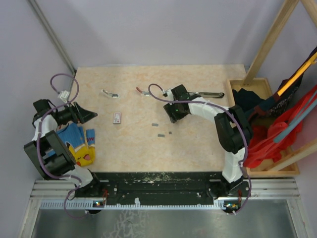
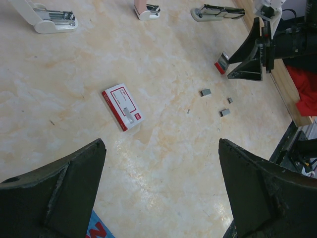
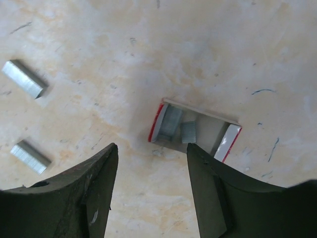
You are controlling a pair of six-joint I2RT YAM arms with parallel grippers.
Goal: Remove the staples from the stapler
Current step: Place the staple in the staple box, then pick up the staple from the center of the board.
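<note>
Where staples (image 3: 24, 78) lie | ridged grey metal bars | tabletop (image 3: 148, 49) mottled beige

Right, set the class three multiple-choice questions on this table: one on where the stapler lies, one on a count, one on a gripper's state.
1. Where on the table is the stapler? A near left corner; B dead centre; C far right side.
2. How many strips of staples lie loose on the table? A one; B three; C six.
3. The left gripper is: A open and empty; B shut on the stapler; C shut on a tag.

Answers: 1 C, it lies close to the wooden box; 2 B, three grey strips show mid-table; 3 A, its fingers stand wide apart with nothing between.
</note>
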